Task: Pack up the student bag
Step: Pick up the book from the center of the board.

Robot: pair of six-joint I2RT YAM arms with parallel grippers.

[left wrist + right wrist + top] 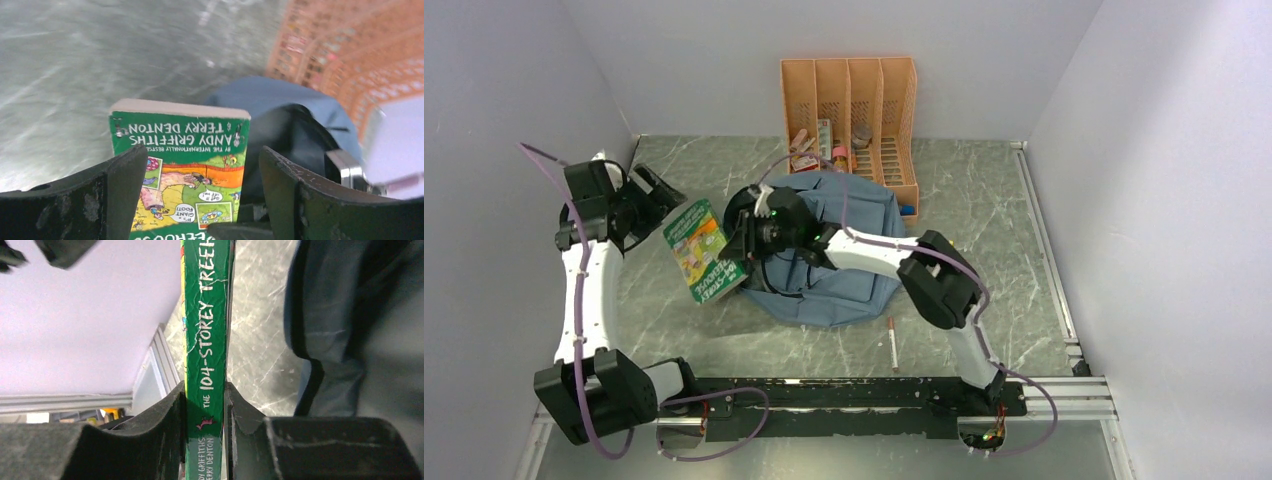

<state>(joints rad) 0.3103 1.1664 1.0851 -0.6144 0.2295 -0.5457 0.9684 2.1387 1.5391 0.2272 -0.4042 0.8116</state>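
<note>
A green paperback book (702, 250) is held tilted above the table, just left of the dusty-blue student bag (844, 280). My right gripper (740, 248) is shut on the book. In the right wrist view both fingers press the green spine (207, 340) from either side, and my right gripper (206, 390) has the bag (360, 330) to its right. My left gripper (667, 197) stands open at the book's far end. In the left wrist view my left gripper's left finger overlaps the cover's left edge, with a gap only on the right. The bag (270, 97) lies beyond.
An orange slotted file organizer (849, 110) with small items stands against the back wall behind the bag. A pen (892, 343) lies on the table in front of the bag. Walls close in on the left and right.
</note>
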